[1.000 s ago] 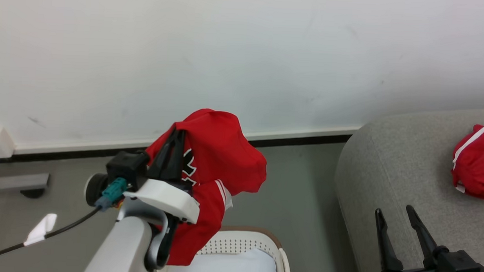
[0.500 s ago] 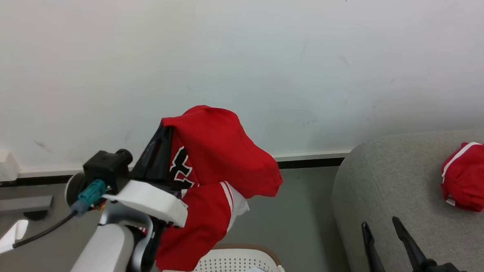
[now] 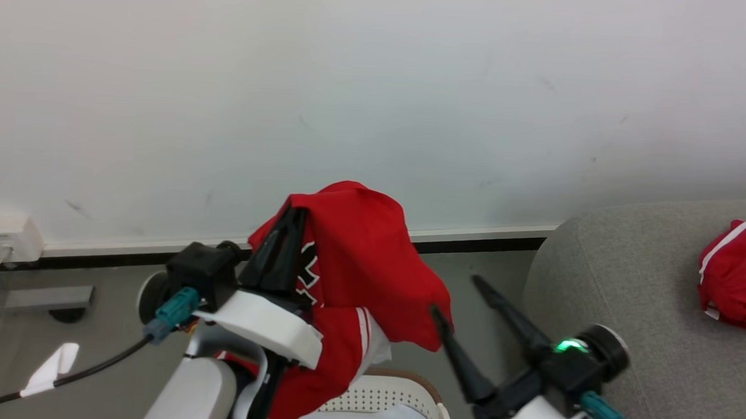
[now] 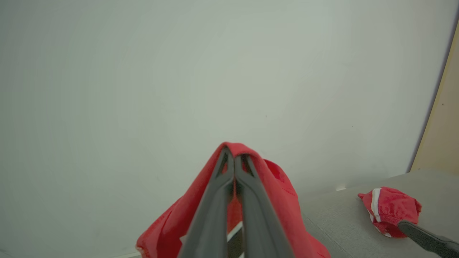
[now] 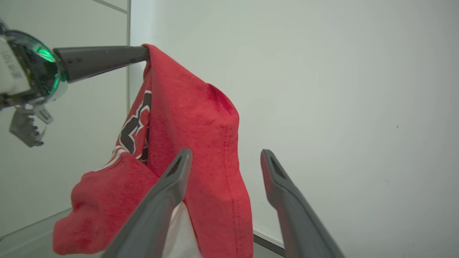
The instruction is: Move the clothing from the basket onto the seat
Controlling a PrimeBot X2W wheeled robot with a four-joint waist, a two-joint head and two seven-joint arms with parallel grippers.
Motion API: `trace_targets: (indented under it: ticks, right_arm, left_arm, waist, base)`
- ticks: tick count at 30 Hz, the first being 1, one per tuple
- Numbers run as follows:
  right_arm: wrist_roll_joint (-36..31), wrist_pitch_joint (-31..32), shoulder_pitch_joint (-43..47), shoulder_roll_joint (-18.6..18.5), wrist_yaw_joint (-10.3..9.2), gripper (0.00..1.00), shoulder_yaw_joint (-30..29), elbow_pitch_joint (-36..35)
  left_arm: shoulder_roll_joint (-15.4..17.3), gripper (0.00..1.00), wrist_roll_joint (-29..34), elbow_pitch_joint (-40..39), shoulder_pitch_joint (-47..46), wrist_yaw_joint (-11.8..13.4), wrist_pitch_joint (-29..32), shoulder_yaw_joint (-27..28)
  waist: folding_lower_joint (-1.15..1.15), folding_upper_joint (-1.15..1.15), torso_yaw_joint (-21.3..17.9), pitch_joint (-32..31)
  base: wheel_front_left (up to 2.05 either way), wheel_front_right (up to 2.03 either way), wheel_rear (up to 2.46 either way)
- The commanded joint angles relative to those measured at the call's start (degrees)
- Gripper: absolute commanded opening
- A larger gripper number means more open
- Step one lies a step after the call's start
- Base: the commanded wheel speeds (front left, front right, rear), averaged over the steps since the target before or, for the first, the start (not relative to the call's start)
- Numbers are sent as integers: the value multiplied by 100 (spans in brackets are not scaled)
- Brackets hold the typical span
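A red garment with black-and-white lettering (image 3: 364, 259) hangs in the air above the basket, and my left gripper (image 3: 294, 212) is shut on its top fold. In the left wrist view the gripper (image 4: 233, 152) pinches the cloth (image 4: 279, 186). My right gripper (image 3: 456, 295) stands open beside the garment's right edge. In the right wrist view its gripper (image 5: 226, 153) frames the hanging cloth (image 5: 193, 107), with one finger in front of it. Below sits the white basket (image 3: 403, 387) with its brown rim and pale liner. A second red garment (image 3: 735, 276) lies on the grey sofa (image 3: 627, 296).
A white wall with a dark skirting runs behind everything. At the left there are a wall socket box (image 3: 6, 237), a grey metal base (image 3: 35, 295) and my left gripper's black cable (image 3: 89, 361) with a white tag (image 3: 48, 365) on it, above the grey floor.
My right gripper has swung up and to the left, from over the sofa to beside the hanging garment. The left gripper still holds the garment. The head camera has shifted slightly.
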Motion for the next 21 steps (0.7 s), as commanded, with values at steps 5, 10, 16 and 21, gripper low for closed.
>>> trace_targets:
  ticks: [5, 10, 16, 21]
  right_arm:
    - [141, 4, -687, 170, -13, 100, 815, 533]
    - [-143, 4, -1263, 255, -13, 100, 1310, 1106]
    - [-730, 4, -1497, 279, -13, 100, 1065, 1410]
    - [-888, 4, -1383, 278, -13, 100, 1011, 1518]
  left_arm:
    - [-90, 0, -64, 84, -50, -71, -1, -175]
    - [-201, 0, -93, 156, -99, -152, 5, -441]
    - [-298, 0, -140, 181, -105, -200, 63, -775]
    - [-352, 0, -230, 100, -79, -262, 127, -1029]
  waist:
    - [0, 0, 128, 8]
    - [0, 0, 252, 0]
    - [0, 0, 388, -19]
    - [0, 0, 445, -29]
  base:
    - [0, 0, 0]
    - [0, 0, 0]
    - [0, 0, 0]
    - [0, 0, 0]
